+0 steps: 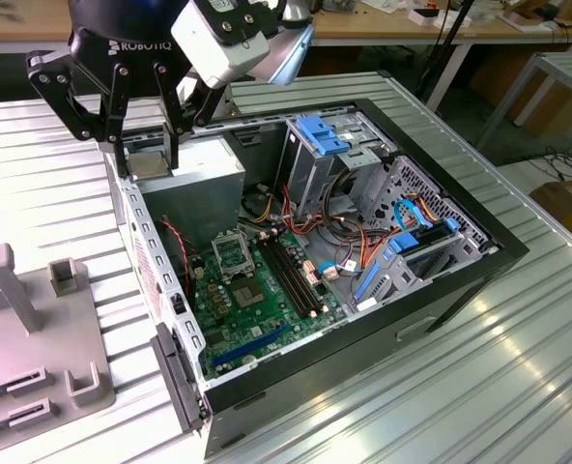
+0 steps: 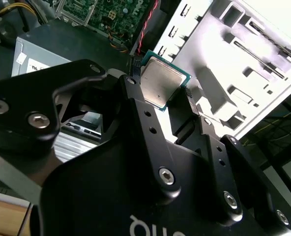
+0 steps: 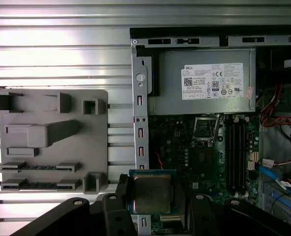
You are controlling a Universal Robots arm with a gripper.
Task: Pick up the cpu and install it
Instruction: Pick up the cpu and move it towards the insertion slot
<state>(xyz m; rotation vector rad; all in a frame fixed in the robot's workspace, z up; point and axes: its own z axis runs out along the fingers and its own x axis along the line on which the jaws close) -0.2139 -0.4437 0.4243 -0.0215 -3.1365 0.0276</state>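
Black pincer [image 1: 148, 162] grasps the square silver-lidded green cpu [image 3: 152, 193] flat above the open black computer case [image 1: 460, 280]. The empty silver motherboard socket [image 1: 233, 253] lies around 4-5 o'clock in the exterior view.

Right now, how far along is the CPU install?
Done: the pickup. The square metal-capped green-edged CPU is clamped between the black gripper's jaws. In hand: it hangs above the open computer case's edge, by the grey metal power supply box. Left: the install itself; the metal-framed socket on the green motherboard looks empty.
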